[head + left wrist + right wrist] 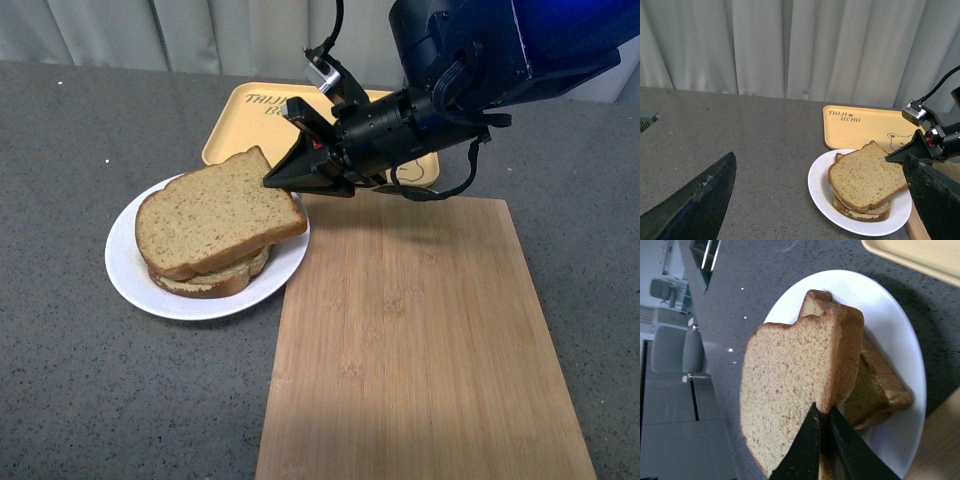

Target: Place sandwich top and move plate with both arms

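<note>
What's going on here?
Right claw is shut on the edge of the sandwich top, which lies over the lower bread slices on the plate. Left claw is open and empty, back from the plate. The plate sits on the table next to the cutting board.

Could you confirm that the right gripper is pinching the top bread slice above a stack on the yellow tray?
Not quite: the front view shows the stack on the white plate, with the yellow tray behind. The right gripper does pinch the sandwich top.
</note>
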Available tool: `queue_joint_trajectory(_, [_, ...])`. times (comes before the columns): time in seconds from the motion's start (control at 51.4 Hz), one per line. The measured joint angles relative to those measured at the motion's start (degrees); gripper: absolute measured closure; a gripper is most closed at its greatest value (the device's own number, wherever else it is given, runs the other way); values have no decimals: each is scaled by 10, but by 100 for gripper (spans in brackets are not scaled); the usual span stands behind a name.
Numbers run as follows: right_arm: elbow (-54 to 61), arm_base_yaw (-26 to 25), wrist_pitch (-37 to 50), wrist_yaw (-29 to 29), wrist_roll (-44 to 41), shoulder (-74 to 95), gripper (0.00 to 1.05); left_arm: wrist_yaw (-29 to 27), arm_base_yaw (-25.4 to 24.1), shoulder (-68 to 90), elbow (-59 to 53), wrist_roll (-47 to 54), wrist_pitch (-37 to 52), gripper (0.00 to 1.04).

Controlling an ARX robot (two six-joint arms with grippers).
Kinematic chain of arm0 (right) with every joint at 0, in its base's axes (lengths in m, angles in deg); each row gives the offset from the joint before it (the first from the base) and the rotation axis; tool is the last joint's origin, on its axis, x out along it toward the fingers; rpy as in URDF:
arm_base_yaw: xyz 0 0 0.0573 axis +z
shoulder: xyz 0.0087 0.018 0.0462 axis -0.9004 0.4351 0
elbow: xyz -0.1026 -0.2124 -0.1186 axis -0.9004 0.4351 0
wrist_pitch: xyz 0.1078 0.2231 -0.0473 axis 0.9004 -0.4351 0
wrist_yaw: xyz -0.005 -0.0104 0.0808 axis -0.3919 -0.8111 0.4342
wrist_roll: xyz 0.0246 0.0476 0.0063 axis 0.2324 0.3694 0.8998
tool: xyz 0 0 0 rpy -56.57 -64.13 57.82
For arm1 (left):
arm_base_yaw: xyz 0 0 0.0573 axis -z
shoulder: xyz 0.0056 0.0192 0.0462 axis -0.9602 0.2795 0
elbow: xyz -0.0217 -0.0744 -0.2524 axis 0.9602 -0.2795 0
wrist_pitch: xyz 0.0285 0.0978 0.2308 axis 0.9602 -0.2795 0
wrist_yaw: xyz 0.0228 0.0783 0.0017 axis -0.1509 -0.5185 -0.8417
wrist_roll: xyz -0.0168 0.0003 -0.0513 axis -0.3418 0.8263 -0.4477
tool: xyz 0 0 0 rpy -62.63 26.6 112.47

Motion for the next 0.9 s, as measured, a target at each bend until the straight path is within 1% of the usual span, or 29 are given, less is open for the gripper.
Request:
queue_joint_trajectory(0.058, [4,-1,8,-8,-4,-1,89,0,0,0,0,0,0,7])
queue_joint_trajectory(0.078, [13,-2,22,-15,-4,-5,83,0,0,0,0,0,0,7])
queue_joint_trajectory(0.117, [29,-3,45,-29,-3,-12,76,0,0,0,0,0,0,7])
queue_joint_trajectory(0.136, [33,-3,50,-31,-3,-14,75,0,0,0,0,0,0,7])
queue_joint_trajectory(0.214, [72,-8,75,-57,-3,-42,60,0,0,0,0,0,0,7])
queue_joint_trajectory(0.234, [76,-9,76,-59,-3,-45,58,0,0,0,0,0,0,7])
queue_joint_trajectory(0.273, [86,-11,81,-67,-4,-57,51,0,0,0,0,0,0,7])
queue_joint_trajectory(0.292, [91,-9,94,-86,-7,-58,51,0,0,0,0,0,0,7])
queue_joint_trajectory(0.312, [111,-6,146,-140,-15,-65,53,0,0,0,0,0,0,7])
queue_joint_trajectory(0.351, [160,0,271,-291,-46,-80,60,0,0,0,0,0,0,7])
queue_joint_trajectory(0.37, [173,0,301,-330,-53,-83,62,0,0,0,0,0,0,7])
queue_joint_trajectory(0.389, [204,2,365,-401,-71,-91,65,2,0,0,0,0,0,7])
queue_joint_trajectory(0.428, [268,1,487,-508,-89,-107,72,1,0,0,0,0,0,7])
queue_joint_trajectory(0.448, [283,0,516,-532,-95,-111,74,1,0,0,0,0,0,7])
queue_joint_trajectory(0.467, [314,-2,574,-577,-101,-119,78,0,0,0,0,0,0,7])
queue_joint_trajectory(0.487, [329,-3,599,-597,-104,-124,79,0,0,0,0,0,0,7])
queue_joint_trajectory(0.506, [356,-7,642,-631,-109,-135,83,0,0,0,0,0,0,7])
queue_joint_trajectory(0.526, [382,-12,678,-650,-113,-147,86,0,0,0,0,0,0,7])
queue_joint_trajectory(0.545, [395,-14,694,-666,-115,-155,88,0,0,0,0,0,0,7])
queue_joint_trajectory(0.584, [442,-26,747,-683,-121,-187,95,0,0,0,0,0,0,7])
queue_joint_trajectory(0.643, [490,-40,785,-679,-126,-230,104,0,0,0,0,0,0,7])
queue_joint_trajectory(0.74, [568,-64,811,-664,-132,-295,104,0,0,0,0,0,0,7])
queue_joint_trajectory(0.896, [675,-89,820,-636,-134,-365,104,0,0,0,0,0,0,7])
